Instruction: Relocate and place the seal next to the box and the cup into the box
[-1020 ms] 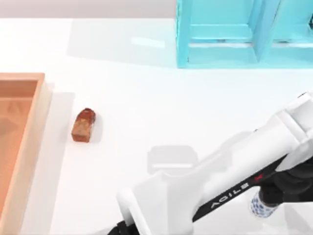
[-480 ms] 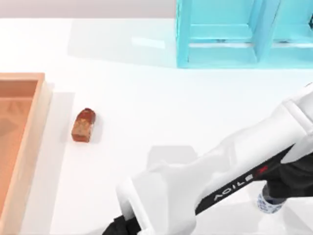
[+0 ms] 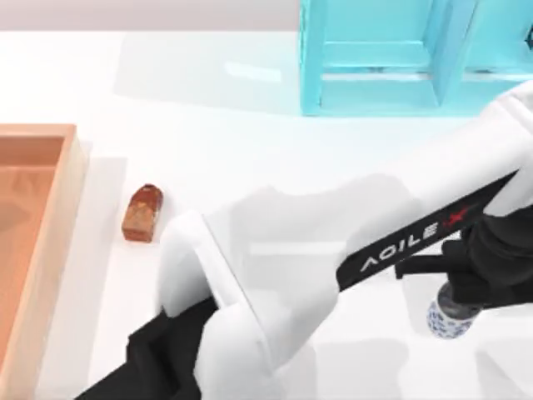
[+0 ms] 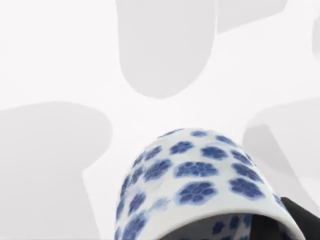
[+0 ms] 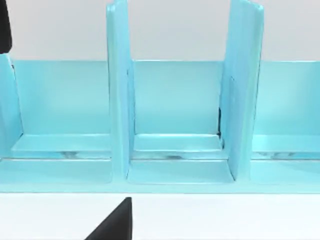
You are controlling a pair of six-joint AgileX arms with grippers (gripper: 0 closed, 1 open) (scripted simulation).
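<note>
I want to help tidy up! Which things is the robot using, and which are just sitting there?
For the job:
- cup, under the left gripper
- seal, beside the box
- box, at the table's left edge

Just sitting there:
- turquoise shelf, at the back

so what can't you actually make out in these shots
- The left gripper, top view: its fingertips are under the black wrist, so the grip on the cup is unclear.
- The cup, left wrist view: its lower part is cut by the edge.
- The box, top view: it runs off the left edge.
- The turquoise shelf, top view: its top is cut off.
- The seal: its carving is too small to read.
</note>
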